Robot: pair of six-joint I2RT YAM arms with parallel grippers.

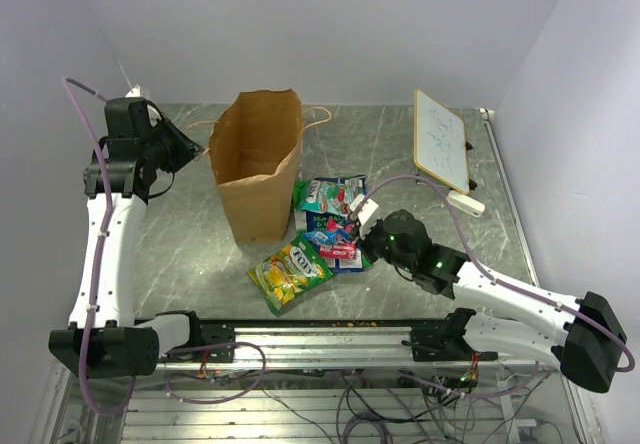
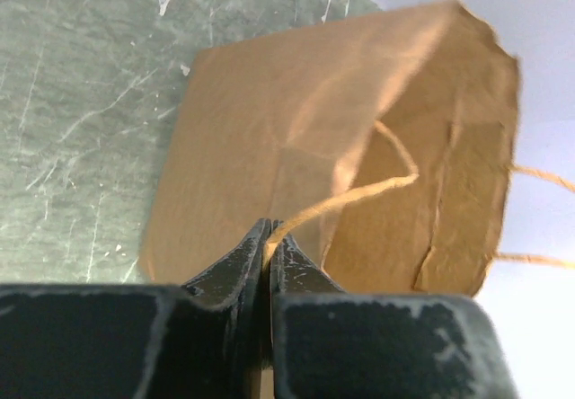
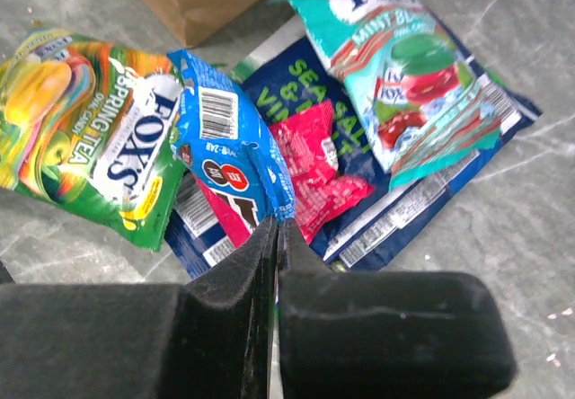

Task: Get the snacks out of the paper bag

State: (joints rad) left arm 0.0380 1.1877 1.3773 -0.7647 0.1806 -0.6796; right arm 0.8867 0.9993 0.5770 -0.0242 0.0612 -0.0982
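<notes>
The brown paper bag (image 1: 255, 164) stands upright on the table with its mouth open, and only brown paper shows inside. My left gripper (image 1: 196, 151) is to its left, shut on the thin looped handle (image 2: 346, 201), which runs out from between the pressed fingertips (image 2: 268, 230). Right of the bag lie the snacks: a yellow-green Fox's packet (image 1: 290, 272), a teal mint packet (image 1: 335, 196), a dark blue chip bag (image 3: 431, 201) and a red packet (image 3: 319, 161). My right gripper (image 1: 360, 234) is over this pile, shut on the edge of a small blue packet (image 3: 225, 134).
A white framed board (image 1: 441, 139) leans at the back right, with a small white block (image 1: 465, 202) in front of it. The metal rail (image 1: 320, 336) carrying both arm bases runs along the near edge. White walls close in on the table's left, back and right.
</notes>
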